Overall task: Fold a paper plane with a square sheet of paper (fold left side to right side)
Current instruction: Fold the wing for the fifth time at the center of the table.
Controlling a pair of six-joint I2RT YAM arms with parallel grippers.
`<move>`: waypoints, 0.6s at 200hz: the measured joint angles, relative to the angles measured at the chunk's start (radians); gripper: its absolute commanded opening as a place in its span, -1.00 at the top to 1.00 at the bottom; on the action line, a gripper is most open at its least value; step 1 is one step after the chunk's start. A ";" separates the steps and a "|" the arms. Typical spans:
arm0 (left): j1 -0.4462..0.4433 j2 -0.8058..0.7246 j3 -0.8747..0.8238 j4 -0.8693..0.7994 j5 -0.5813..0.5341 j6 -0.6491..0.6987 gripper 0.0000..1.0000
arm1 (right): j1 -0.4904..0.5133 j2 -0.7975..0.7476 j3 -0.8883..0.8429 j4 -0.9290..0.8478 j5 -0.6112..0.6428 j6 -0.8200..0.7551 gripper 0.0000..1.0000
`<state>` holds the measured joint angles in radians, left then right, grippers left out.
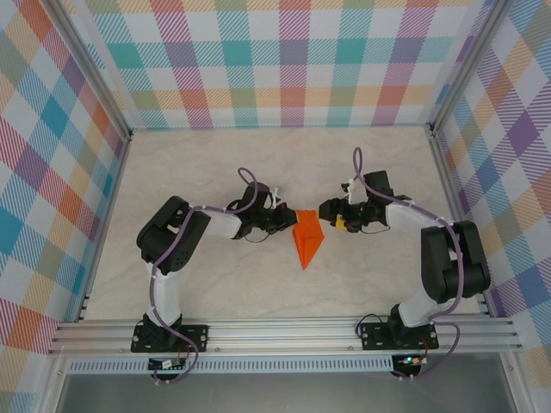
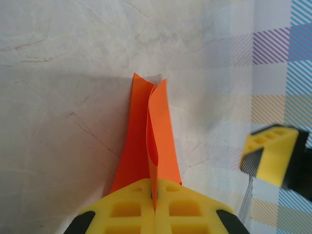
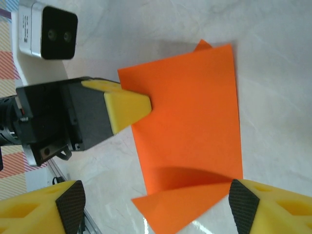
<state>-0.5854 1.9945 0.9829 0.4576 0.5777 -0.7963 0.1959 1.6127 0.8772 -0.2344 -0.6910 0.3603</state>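
Observation:
The orange sheet of paper (image 1: pixel 306 243) lies mid-table, folded into a narrow pointed shape with its tip toward the near edge. My left gripper (image 1: pixel 289 221) is at its far left corner, shut on a raised flap of the paper (image 2: pixel 152 131); the yellow fingers (image 2: pixel 126 209) are pressed together on the flap's edge. My right gripper (image 1: pixel 327 212) stands open at the far right corner. In the right wrist view its jaws (image 3: pixel 157 204) straddle the paper (image 3: pixel 190 122), a lifted flap curls between them, and the right finger's tip sits at the paper's edge.
The pale marble-patterned table (image 1: pixel 215 163) is walled by plaid panels (image 1: pixel 284 60) at the back and both sides. An aluminium rail (image 1: pixel 284 335) runs along the near edge. The two grippers are close to each other over the paper.

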 measured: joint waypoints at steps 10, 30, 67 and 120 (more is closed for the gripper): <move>0.005 0.000 -0.015 0.024 0.013 0.000 1.00 | -0.001 0.038 0.023 0.008 -0.016 -0.007 -0.47; 0.018 0.000 -0.047 0.066 0.041 0.000 1.00 | -0.001 0.108 0.064 0.013 -0.044 -0.018 -0.46; 0.030 -0.004 -0.085 0.120 0.074 0.000 1.00 | -0.001 0.168 0.087 0.016 -0.080 -0.041 -0.46; 0.031 -0.040 -0.097 0.169 0.108 0.001 1.00 | -0.001 0.264 0.123 0.017 -0.145 -0.064 -0.44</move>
<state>-0.5545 1.9541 0.8860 0.6262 0.6853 -0.7956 0.1951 1.8767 1.0000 -0.2173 -0.8356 0.2962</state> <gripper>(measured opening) 0.044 0.721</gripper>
